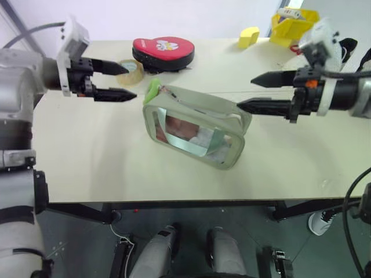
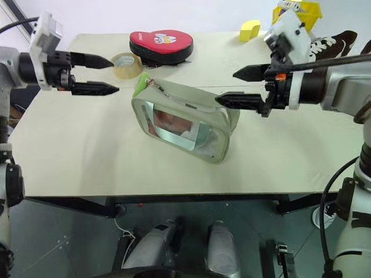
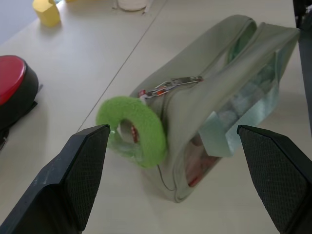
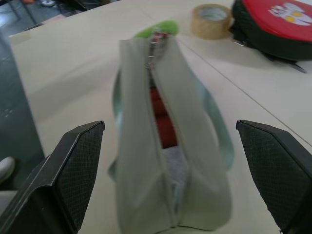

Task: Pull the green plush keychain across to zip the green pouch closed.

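The pouch (image 1: 197, 126) was found standing on its long edge near the middle of the table (image 1: 87, 168), window face toward the robot, zip uppermost. The zip was seen open along most of its length, red and white contents showing through the gap in the right wrist view. The keychain (image 3: 131, 129) hung off the zip pull at the pouch's left end, toward the left gripper (image 1: 120, 82), resting against the end wall.

Both grippers were held clear above the table, nothing gripped. The left gripper's jaws stood wide, near the keychain but not touching. The right gripper (image 1: 255, 92) was likewise spread wide, level with the pouch's right end, which lay between its fingers in the wrist view without contact.

Handling, as judged: the keychain was taken to be soft, light and compressible, so a pinch on the fuzzy ring alone would likely squash and slip; a hold across the ring's band close to the metal clip was thought firmer. The pouch was judged light, floppy-sided and liable to slide or tip on the smooth table when pulled. Bracing its right end with the right gripper was considered necessary, on the fabric rim and not the slick window
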Controlling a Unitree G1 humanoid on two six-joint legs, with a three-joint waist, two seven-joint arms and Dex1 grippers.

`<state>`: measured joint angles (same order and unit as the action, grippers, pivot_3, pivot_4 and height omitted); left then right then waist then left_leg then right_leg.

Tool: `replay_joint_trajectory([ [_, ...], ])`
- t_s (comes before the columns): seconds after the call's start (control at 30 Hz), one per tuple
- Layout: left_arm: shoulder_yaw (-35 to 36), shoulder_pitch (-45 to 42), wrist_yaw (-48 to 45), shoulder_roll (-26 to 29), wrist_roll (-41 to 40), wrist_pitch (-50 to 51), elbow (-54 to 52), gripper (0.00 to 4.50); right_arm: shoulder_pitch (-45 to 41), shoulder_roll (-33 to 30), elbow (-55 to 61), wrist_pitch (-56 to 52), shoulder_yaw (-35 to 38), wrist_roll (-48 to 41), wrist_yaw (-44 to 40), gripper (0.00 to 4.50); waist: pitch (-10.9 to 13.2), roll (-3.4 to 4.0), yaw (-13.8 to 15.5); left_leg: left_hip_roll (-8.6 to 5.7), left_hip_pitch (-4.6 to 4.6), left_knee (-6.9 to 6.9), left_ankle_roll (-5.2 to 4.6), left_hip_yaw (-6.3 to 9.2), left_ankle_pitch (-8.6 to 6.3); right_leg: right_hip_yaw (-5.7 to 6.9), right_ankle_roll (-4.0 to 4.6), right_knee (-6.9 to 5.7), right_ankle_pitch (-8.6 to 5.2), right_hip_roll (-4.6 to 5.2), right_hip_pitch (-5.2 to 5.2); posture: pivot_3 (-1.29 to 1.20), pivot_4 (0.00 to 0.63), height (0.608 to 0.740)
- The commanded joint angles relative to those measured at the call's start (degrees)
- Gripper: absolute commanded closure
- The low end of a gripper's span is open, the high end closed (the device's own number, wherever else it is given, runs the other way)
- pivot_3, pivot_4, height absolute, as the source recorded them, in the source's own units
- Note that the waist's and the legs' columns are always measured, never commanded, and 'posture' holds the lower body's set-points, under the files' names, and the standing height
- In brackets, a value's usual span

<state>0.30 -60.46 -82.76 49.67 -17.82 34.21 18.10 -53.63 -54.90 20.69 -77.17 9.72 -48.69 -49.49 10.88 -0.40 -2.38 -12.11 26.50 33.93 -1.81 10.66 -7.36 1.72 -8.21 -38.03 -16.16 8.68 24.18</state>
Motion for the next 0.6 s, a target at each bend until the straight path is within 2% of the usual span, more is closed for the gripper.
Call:
replay_joint_trajectory([
  [0.03,1.96,-0.13,1.7,1.05,-1.39,0.34,-2.15,0.04,-1.55,-1.09,1.49,-0.25,1.41,-2.03,0.38,0.0,0.0,0.0,0.06,0.0,0.0,0.0,0.0,-0.01,0.0,0.0,0.0,0.0,0.0,0.01,0.0,0.0,0.15,0.74],
  [0.27,0.49,2.7,-0.26,2.59,-2.35,-0.11,-7.2,0.04,-2.62,-1.64,1.94,-0.4,0.16,-3.68,0.75,0.0,0.0,0.0,-0.12,0.0,0.04,-0.05,-0.02,-0.15,-0.01,-0.13,0.01,0.01,0.01,0.07,0.14,0.0,0.15,0.74],
  [0.4,-0.88,1.44,-3.03,3.17,-3.18,0.1,-8.11,0.04,-4.4,-1.0,1.59,-0.05,-1.71,-4.01,0.52,0.0,0.0,0.0,-0.07,0.02,0.04,-0.07,-0.06,-0.19,-0.01,-0.13,0.02,0.0,0.01,0.09,0.17,0.0,0.15,0.74],
  [0.6,-2.19,-1.55,-6.48,3.35,-4.05,-0.8,-7.96,0.04,-6.84,7.65,2.37,-0.24,-6.72,-3.65,5.71,0.0,-0.01,0.01,-0.13,0.05,0.01,-0.02,-0.03,-0.22,-0.02,-0.16,0.05,0.0,0.03,0.06,0.13,0.0,0.15,0.74],
])
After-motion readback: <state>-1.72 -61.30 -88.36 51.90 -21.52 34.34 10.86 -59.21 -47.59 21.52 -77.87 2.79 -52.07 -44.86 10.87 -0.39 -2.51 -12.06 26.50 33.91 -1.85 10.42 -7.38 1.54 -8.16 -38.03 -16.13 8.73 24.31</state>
